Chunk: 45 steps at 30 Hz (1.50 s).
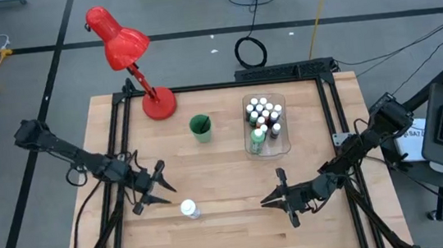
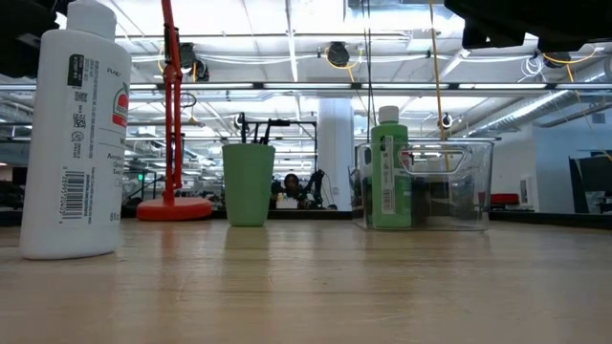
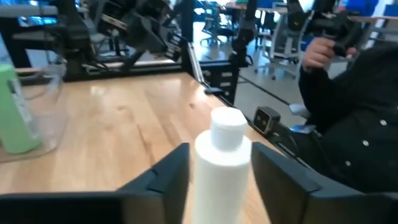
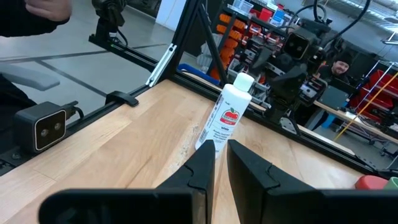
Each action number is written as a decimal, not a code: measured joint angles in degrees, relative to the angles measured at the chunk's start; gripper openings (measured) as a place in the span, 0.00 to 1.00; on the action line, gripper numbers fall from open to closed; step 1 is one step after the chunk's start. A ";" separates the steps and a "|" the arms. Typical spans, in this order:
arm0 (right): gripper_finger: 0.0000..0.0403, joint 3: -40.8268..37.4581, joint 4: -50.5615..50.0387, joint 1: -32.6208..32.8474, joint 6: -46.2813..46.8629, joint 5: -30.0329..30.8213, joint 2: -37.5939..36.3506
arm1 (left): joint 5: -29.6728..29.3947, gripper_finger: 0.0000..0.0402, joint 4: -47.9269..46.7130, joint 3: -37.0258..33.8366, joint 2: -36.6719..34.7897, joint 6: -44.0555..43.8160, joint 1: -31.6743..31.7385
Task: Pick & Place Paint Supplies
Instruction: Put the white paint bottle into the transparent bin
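Note:
A white bottle [image 1: 189,209] with a white cap stands upright on its base on the wooden table, near the front edge, and it looms at the left of the low view [image 2: 76,134]. My left gripper [image 1: 167,190] is open just to the left of it. In the left wrist view the bottle [image 3: 224,162] shows between the two fingers, while the high view shows a gap between fingertips and bottle. My right gripper [image 1: 267,201] waits shut farther right, pointing at the bottle [image 4: 227,118]. A green bottle [image 1: 257,141] and several tiny white-capped bottles [image 1: 263,111] stand in the clear tray [image 1: 284,138].
A green cup [image 1: 200,128] holding dark brushes stands mid-table, left of the tray. A red desk lamp [image 1: 158,104] stands at the far left corner. The white bottle stands between the two grippers. A seated person [image 3: 348,112] shows beyond the table's edge.

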 joint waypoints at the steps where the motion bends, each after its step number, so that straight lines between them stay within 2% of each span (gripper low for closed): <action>1: 0.08 -0.01 0.00 0.00 0.13 0.00 0.00 | -0.01 0.46 1.11 -0.01 1.21 0.19 -0.41; 7: 0.08 0.00 -0.02 0.00 0.32 0.00 0.00 | -0.23 0.70 9.55 0.00 8.00 3.77 -1.71; 12: 0.08 0.00 -0.01 0.00 0.34 -0.02 0.00 | -4.77 0.80 16.06 0.00 13.63 4.24 -1.68; 17: 0.08 -0.02 -0.02 0.00 0.15 -0.02 0.00 | -4.22 0.80 24.51 0.09 18.68 4.54 -1.71; 26: 0.08 0.00 -0.37 0.00 0.45 -0.02 0.00 | -4.55 0.74 28.11 0.13 25.97 0.39 -1.68; 31: 0.08 0.00 -0.42 0.00 0.15 -0.02 0.01 | -1.39 0.76 28.35 2.08 28.58 0.63 -1.69; 39: 0.08 0.00 -0.42 -0.01 0.45 -0.02 0.00 | 0.00 0.80 27.52 7.14 34.75 1.81 -1.99; 45: 0.08 0.00 -0.46 0.00 0.53 -0.02 0.00 | 0.33 0.77 25.54 8.59 36.56 2.00 -1.99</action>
